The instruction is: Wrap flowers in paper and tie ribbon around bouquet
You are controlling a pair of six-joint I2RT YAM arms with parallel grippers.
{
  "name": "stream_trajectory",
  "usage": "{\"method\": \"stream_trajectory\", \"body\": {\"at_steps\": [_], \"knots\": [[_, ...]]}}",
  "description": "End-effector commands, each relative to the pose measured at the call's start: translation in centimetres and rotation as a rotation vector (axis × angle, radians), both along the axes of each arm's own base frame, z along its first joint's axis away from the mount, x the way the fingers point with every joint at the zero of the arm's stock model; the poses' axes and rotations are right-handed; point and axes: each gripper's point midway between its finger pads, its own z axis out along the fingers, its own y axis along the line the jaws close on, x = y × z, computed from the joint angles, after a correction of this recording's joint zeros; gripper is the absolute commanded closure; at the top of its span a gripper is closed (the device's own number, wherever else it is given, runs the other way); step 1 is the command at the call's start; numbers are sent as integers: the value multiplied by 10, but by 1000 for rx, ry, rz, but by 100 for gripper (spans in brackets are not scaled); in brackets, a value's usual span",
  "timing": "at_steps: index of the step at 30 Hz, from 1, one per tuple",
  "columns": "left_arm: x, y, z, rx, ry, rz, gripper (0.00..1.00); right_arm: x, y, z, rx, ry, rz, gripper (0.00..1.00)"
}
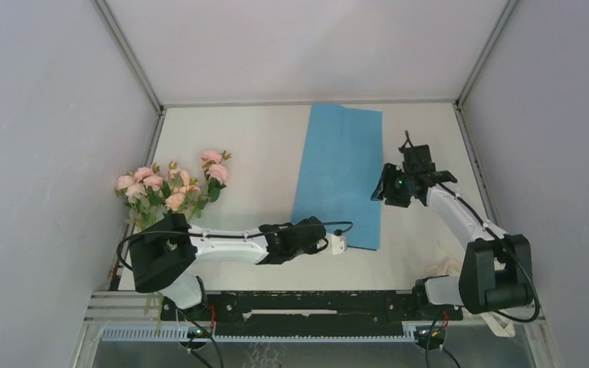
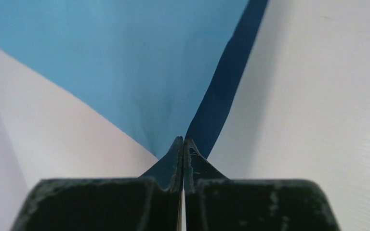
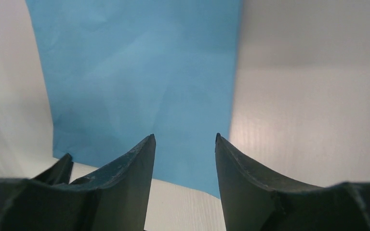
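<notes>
The left tool (image 2: 183, 144) clamps the near corner of the paper (image 1: 341, 165), central on the counter (image 1: 253, 153) — probably to peel it open; the right tool (image 3: 185, 144) hangs apart over its right edge.

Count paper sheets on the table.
1. The paper lies mid-table, running to the back edge; the left gripper is shut on its near corner. A darker layer shows at one edge, so a second sheet underneath could be hidden.
</notes>
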Motion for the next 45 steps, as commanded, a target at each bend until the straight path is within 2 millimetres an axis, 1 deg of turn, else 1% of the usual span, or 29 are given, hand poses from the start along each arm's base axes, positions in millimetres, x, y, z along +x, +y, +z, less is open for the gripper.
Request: {"method": "stream_trajectory", "body": {"at_steps": [1, 4, 6, 8, 11, 16, 18, 23, 26, 28, 32, 34, 36, 38, 40, 42, 45], "knots": [[33, -10, 52, -202, -66, 153, 100, -7, -14, 12, 105, -55, -64, 40], [39, -6, 57, -250, -33, 184, 100, -17, -15, 8, 217, -47, -99, 36], [40, -4, 57, -260, -23, 200, 100, -24, -22, -1, 265, -9, -157, 33], [41, -3, 57, -271, -9, 212, 100, -30, -23, -11, 300, 31, -184, 30], [40, -3, 58, -291, 17, 217, 100, -37, -14, -21, 360, 70, -171, 30], [42, -1, 61, -304, 23, 225, 100, -37, 1, -23, 452, 84, -164, 30], [42, -2, 61, -304, 25, 225, 100, -40, 5, -26, 458, 104, -154, 30], [41, -1, 59, -301, 32, 227, 100, -52, 0, -38, 402, 144, -160, 30], [41, -2, 59, -301, 32, 227, 100, -65, 9, -42, 440, 198, -125, 29], [41, -2, 60, -302, 34, 227, 100, -73, 11, -46, 437, 232, -110, 29], [40, -3, 58, -304, 42, 226, 100, -79, 20, -48, 471, 265, -91, 29], [40, -3, 57, -302, 45, 226, 100, -77, 24, -47, 498, 258, -86, 35], [40, -3, 56, -298, 46, 225, 100, -74, 28, -44, 521, 244, -84, 49], [40, -2, 56, -298, 46, 224, 100, -72, 34, -38, 565, 236, -69, 69], [39, -1, 57, -297, 45, 219, 100, -68, 38, -28, 601, 212, -58, 86], [40, 2, 59, -288, 46, 207, 100, -61, 41, -16, 632, 180, -71, 100], [41, 14, 63, -252, 64, 158, 100, -54, 55, 8, 670, 114, -50, 100]]}}
